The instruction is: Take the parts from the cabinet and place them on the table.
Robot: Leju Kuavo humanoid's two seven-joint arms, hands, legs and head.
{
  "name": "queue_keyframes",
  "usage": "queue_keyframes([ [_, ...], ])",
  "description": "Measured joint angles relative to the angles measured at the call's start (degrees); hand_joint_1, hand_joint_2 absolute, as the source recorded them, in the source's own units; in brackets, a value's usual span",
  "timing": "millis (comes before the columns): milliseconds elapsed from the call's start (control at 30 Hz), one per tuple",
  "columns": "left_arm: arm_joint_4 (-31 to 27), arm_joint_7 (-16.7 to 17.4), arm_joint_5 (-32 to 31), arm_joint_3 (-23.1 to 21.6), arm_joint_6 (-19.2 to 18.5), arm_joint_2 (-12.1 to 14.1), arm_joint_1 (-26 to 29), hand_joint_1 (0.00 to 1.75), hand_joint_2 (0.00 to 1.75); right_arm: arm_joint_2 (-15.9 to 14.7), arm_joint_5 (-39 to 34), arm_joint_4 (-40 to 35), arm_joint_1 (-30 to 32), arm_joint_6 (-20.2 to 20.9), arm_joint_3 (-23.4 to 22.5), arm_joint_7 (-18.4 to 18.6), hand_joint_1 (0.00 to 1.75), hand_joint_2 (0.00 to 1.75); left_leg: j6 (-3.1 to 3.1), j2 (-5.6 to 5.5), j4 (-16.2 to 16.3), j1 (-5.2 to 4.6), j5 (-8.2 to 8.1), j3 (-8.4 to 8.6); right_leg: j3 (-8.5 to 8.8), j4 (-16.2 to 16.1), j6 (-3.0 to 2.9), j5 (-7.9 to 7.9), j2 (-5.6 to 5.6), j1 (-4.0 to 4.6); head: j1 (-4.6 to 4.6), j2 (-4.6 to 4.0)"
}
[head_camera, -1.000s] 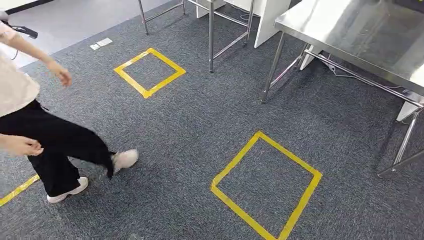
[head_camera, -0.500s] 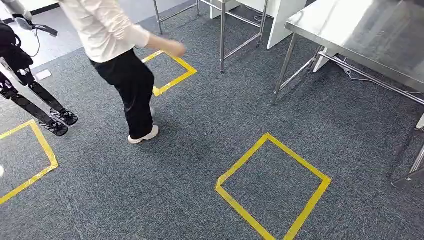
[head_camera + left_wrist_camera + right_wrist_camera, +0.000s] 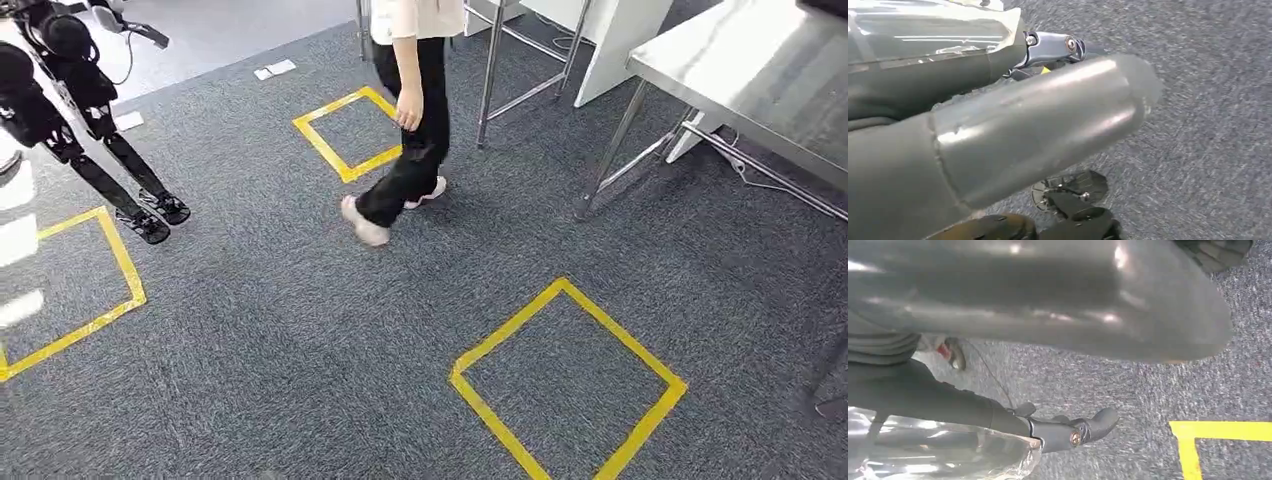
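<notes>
Head view: grey carpet (image 3: 300, 350) with three yellow tape squares, one near the bottom right (image 3: 567, 385), one at the left edge (image 3: 70, 290), one further up by the table legs (image 3: 348, 132). Person (image 3: 412, 110) in black trousers and a light top mid-stride beside the upper square, one shoe (image 3: 364, 222) lifted at the heel. Second humanoid robot (image 3: 70, 110), dark, stands at the top left with its feet just above the left square. Stainless steel table (image 3: 760, 80) at the top right, legs on the carpet, a cable trailing under it. Left wrist view: left hand (image 3: 1013, 125) seen as a thick grey thumb and a darker finger (image 3: 1053, 47) behind it, with clear plastic film (image 3: 933, 25) lying against the finger side; the film is wrapping on the hand itself, which is open and empty. Right wrist view: right hand (image 3: 1048, 320) same layout, thumb across the frame, dark finger (image 3: 1073, 430) lying on clear plastic film (image 3: 938, 455), also the hand's own wrapping, the hand open and empty. Yellow tape corner (image 3: 1213, 440) on the carpet beside it.
</notes>
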Motion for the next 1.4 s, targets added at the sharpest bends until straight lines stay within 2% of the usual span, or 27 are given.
queue_keyframes([
  [33,0.0,0.0,0.0,0.0,0.0,-0.11,-0.03,0.0,0.0,-0.18,0.0,0.0,-0.03,0.02,0.04,0.0,0.0,0.0,-0.14,-0.38,0.11,0.0,0.03,0.02,2.96,-6.0,0.43,2.23,0.66,-0.38,0.04,0.0],
  [67,0.0,-0.02,0.0,0.0,0.02,-0.09,-0.03,0.0,0.0,-0.15,0.0,0.02,-0.05,0.09,0.11,0.02,0.0,0.0,-0.49,-0.64,0.24,-0.16,0.04,-0.09,3.64,-8.34,0.29,2.53,1.72,-0.6,0.11,0.0],
  [100,-0.02,-0.02,0.0,0.0,0.02,-0.09,-0.04,0.0,0.0,-0.13,0.02,0.02,-0.06,0.13,0.15,0.02,0.0,0.0,-0.89,-0.88,0.42,-0.44,-0.08,-0.12,3.46,-8.62,-0.39,2.94,1.3,-0.03,0.02,0.0],
  [167,0.0,0.0,-0.07,0.0,0.04,-0.09,0.03,0.0,0.0,-0.15,-0.04,0.02,-0.11,0.15,0.22,0.06,0.0,0.0,-1.37,-1.0,0.29,-0.35,0.09,-0.16,3.45,-8.4,-0.88,2.96,1.12,0.2,0.02,0.0],
  [200,0.0,0.0,-0.11,0.0,0.04,-0.09,0.08,0.0,0.0,-0.15,-0.04,0.02,-0.1,0.15,0.22,0.05,0.0,0.0,-1.68,-1.21,0.25,-0.22,0.19,-0.22,3.77,-8.47,-1.31,3.19,0.84,0.14,0.02,0.0],
  [233,0.0,0.07,-0.2,0.0,0.04,-0.02,0.08,0.0,0.0,-0.04,-0.04,0.02,-0.16,0.15,0.22,0.04,0.0,0.0,-1.96,-0.95,0.85,0.16,-0.21,-0.62,4.03,-8.8,-1.95,3.59,0.49,-0.73,0.02,0.0],
  [300,0.0,0.09,-0.2,0.0,0.07,-0.04,-0.02,0.0,0.0,-0.13,-0.04,0.02,-0.15,0.13,0.22,0.02,0.0,0.0,-2.42,1.13,6.52,0.11,-4.29,-3.15,3.85,-8.79,-3.02,3.83,0.02,-0.4,-0.42,0.0],
  [367,0.0,0.15,-0.2,-0.02,0.07,-0.04,-0.02,0.0,0.0,-0.11,-0.04,0.02,0.05,0.11,0.22,-0.07,0.0,0.0,-2.81,1.59,16.1,0.17,-8.5,-7.57,3.75,-8.76,-3.09,3.78,-0.72,-0.14,-0.37,0.0],
  [400,0.0,0.17,-0.22,0.0,0.07,-0.07,0.03,0.0,0.0,-0.11,-0.02,0.02,0.05,0.11,0.22,-0.09,0.0,0.0,-2.95,1.72,19.04,0.22,-9.09,-9.01,3.73,-8.75,-3.1,3.75,-1.01,-0.1,-0.39,0.0],
  [433,0.0,0.2,-0.2,0.0,0.07,-0.07,0.06,0.0,0.0,-0.09,-0.02,0.02,0.06,0.11,0.24,-0.09,0.0,0.0,-2.98,1.9,19.06,0.28,-8.27,-9.08,3.77,-8.74,-3.11,3.73,-1.29,-0.08,-0.35,0.0],
  [500,0.0,0.22,-0.22,0.0,0.09,-0.04,0.01,0.0,0.0,-0.02,-0.02,0.02,-0.02,0.11,0.24,-0.07,0.0,0.0,-2.84,2.31,11.83,0.39,-3.92,-5.5,3.93,-8.73,-3.1,3.68,-1.7,-0.11,-0.39,0.0],
  [533,0.0,0.22,-0.26,0.0,0.11,-0.04,-0.07,0.0,0.0,0.09,-0.02,0.02,-0.07,0.09,0.26,-0.07,0.0,0.0,-2.64,3.07,6.27,0.45,-1.62,-2.58,4.06,-8.73,-2.95,3.53,-1.83,-0.11,-0.39,0.0],
  [567,0.0,0.22,-0.26,0.0,0.13,-0.04,-0.14,0.0,0.0,0.09,-0.02,0.02,-0.1,0.09,0.26,-0.07,0.0,0.0,-2.35,4.61,2.38,0.45,-0.72,-0.39,4.12,-8.73,-2.84,3.46,-1.95,0.11,-0.44,0.0],
  [600,-0.02,0.26,-0.26,0.0,0.13,-0.02,-0.41,0.0,0.0,0.11,-0.04,0.02,-0.08,0.09,0.26,-0.07,0.0,0.0,-2.25,4.54,1.13,0.08,-1.05,0.0,3.89,-8.39,-2.3,3.1,-2.12,0.82,-0.39,0.0],
  [667,0.0,0.31,-0.28,-0.02,0.13,-0.07,-0.45,0.0,0.0,0.09,-0.04,0.02,-0.08,0.04,0.26,-0.07,0.0,0.0,-1.74,3.78,1.2,-0.2,-0.98,-0.38,3.81,-8.68,-1.9,3.16,-2.77,0.82,-0.26,0.0],
  [733,0.0,0.37,-0.35,0.0,0.13,-0.15,-0.39,0.0,0.0,0.09,-0.07,0.02,-0.18,-0.07,0.26,-0.07,0.0,0.0,-0.6,3.13,0.45,-0.22,-0.4,-0.22,3.84,-8.5,-1.13,2.9,-3.13,1.14,-0.33,0.0],
  [767,0.0,0.42,-0.37,0.0,0.13,-0.17,-0.39,0.0,0.0,0.07,-0.09,0.02,-0.18,-0.11,0.26,-0.09,0.0,0.0,-0.32,3.0,0.25,-0.21,-0.2,-0.18,3.29,-7.16,-0.98,2.04,-1.9,0.53,-0.15,0.0],
  [867,0.0,0.59,-0.72,0.0,0.11,-0.2,-0.7,0.0,0.0,0.18,-0.11,0.02,0.09,-0.33,0.26,-0.09,0.0,0.0,0.39,1.98,0.26,-0.19,0.06,-0.58,-2.98,5.83,-1.79,-4.16,-0.32,0.32,-0.11,0.0],
  [933,0.0,0.77,-0.83,0.0,0.02,-0.2,-0.62,0.0,0.0,0.18,-0.13,0.02,0.2,-0.37,0.26,-0.09,0.0,0.0,0.46,1.25,0.3,-0.29,0.14,-0.7,-5.12,10.06,-1.19,-4.9,-0.08,0.27,-0.11,0.0],
  [1000,0.0,0.85,-1.03,0.0,-0.02,-0.2,-0.63,0.0,0.0,0.13,-0.18,0.02,0.23,-0.39,0.26,-0.07,0.0,0.0,0.37,0.46,0.37,-0.29,0.2,-0.66,-2.12,3.9,-0.17,-1.65,-0.01,0.19,-0.02,0.0],
  [1033,0.0,0.87,-1.27,0.0,-0.07,-0.26,-0.69,0.0,0.0,0.11,-0.2,0.02,0.18,-0.44,0.26,-0.07,0.0,0.0,0.28,-0.02,0.4,-0.27,0.25,-0.57,1.12,-2.64,0.28,0.94,0.28,-0.04,-0.06,0.0],
  [1067,0.0,0.92,-1.31,-0.02,-0.04,-0.28,-0.75,0.0,0.0,0.09,-0.22,0.02,0.18,-0.44,0.26,-0.07,0.0,0.0,0.09,-0.3,0.44,-0.28,0.33,-0.61,3.39,-7.34,0.37,2.42,1.7,-0.28,0.02,0.0],
  [1133,-0.02,1.05,-1.36,-0.04,-0.07,-0.28,-0.87,0.0,0.0,0.11,-0.33,0.02,0.16,-0.5,0.26,-0.09,0.0,0.0,-0.53,-0.84,0.69,-0.75,0.31,-0.76,3.28,-8.47,-0.74,3.03,1.55,0.18,-0.09,0.0],
  [1200,0.0,1.07,-1.4,-0.04,-0.07,-0.28,-0.82,0.0,0.0,0.11,-0.33,0.02,0.16,-0.52,0.26,-0.09,0.0,0.0,-1.1,-1.27,0.5,-0.47,0.53,-0.79,3.31,-8.38,-1.19,3.08,1.17,0.56,-0.09,0.0],
  [1233,0.0,1.07,-1.42,-0.04,-0.07,-0.24,-0.81,0.0,0.0,0.13,-0.35,0.02,0.09,-0.53,0.26,-0.09,0.0,0.0,-1.57,-1.64,0.58,-0.45,0.61,-1.06,3.91,-8.76,-1.87,3.53,0.64,0.06,-0.04,0.0],
  [1300,0.0,1.12,-1.49,-0.07,-0.09,-0.2,-0.85,0.0,0.0,0.18,-0.35,0.02,0.05,-0.57,0.26,-0.15,0.0,0.0,-1.94,0.53,4.48,-0.34,-2.48,-2.67,3.92,-8.99,-2.71,3.88,-0.11,-0.37,-0.41,0.0],
  [1400,0.0,1.22,-1.49,-0.09,-0.13,-0.2,-0.93,0.0,0.0,0.18,-0.39,0.02,0.26,-0.57,0.26,-0.15,0.0,0.0,-2.73,1.48,17.58,0.12,-8.52,-8.7,3.83,-8.93,-3.09,3.79,-1.72,-0.05,-0.46,0.0],
])
